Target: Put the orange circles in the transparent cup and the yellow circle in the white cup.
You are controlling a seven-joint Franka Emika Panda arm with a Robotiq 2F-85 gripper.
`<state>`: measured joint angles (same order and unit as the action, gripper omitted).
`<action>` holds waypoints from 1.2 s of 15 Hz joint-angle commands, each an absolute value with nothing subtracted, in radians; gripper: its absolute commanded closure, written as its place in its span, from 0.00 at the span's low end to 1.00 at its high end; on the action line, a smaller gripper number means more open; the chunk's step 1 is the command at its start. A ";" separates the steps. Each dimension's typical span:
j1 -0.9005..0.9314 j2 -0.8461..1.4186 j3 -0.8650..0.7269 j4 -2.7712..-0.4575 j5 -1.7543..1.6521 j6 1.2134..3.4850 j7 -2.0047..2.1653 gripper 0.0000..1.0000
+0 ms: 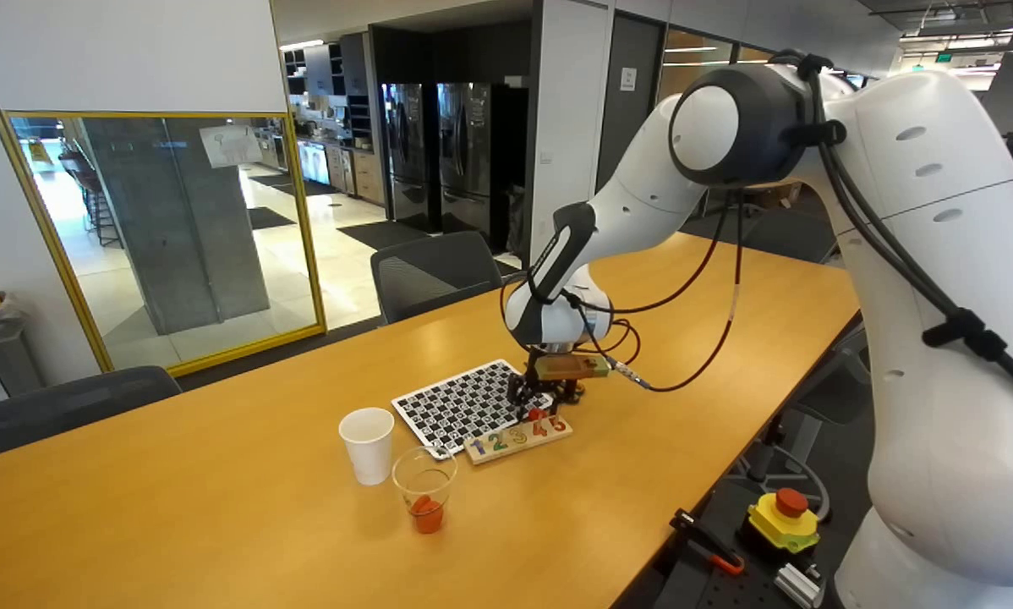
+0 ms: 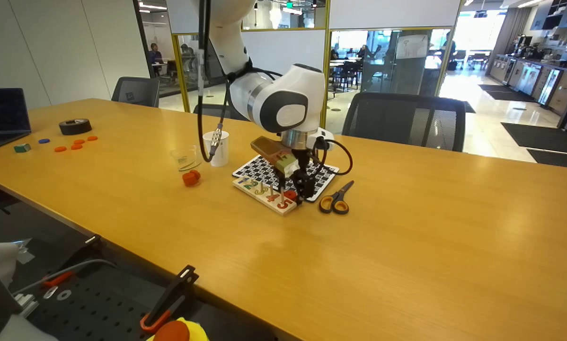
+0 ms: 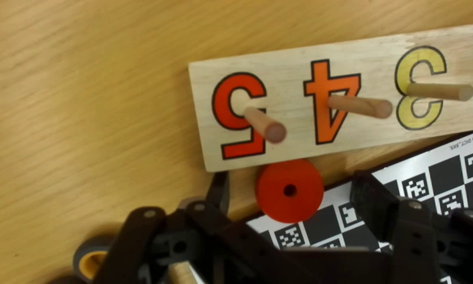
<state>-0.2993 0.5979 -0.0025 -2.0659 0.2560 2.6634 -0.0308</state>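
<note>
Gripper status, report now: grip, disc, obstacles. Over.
Gripper open, straddling red-orange disc, no grip yet. Peg board close beside disc, could crowd the grasp.

Clear between the red-orange disc (image 3: 289, 204) and each of the parted jaws. Blocked just beside the disc by the numbered board (image 3: 286, 90) with upright pegs (image 3: 361, 105); scissors lie a little way off outside the jaws.

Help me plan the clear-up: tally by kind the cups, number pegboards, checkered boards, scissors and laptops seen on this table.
White cup: 1
Transparent cup: 1
Number pegboard: 1
Checkered marker board: 1
Scissors: 1 pair
Laptop: 1
Total: 6
</note>
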 commanded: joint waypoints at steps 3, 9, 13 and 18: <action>-0.295 0.583 -0.001 -2.050 0.269 2.627 -0.047 0.66; -0.273 0.553 -0.020 -2.056 0.250 2.579 -0.030 0.82; -0.234 0.486 -0.037 -2.101 0.226 2.598 -0.008 0.82; -0.178 0.372 -0.018 -2.160 0.204 2.601 -0.037 0.82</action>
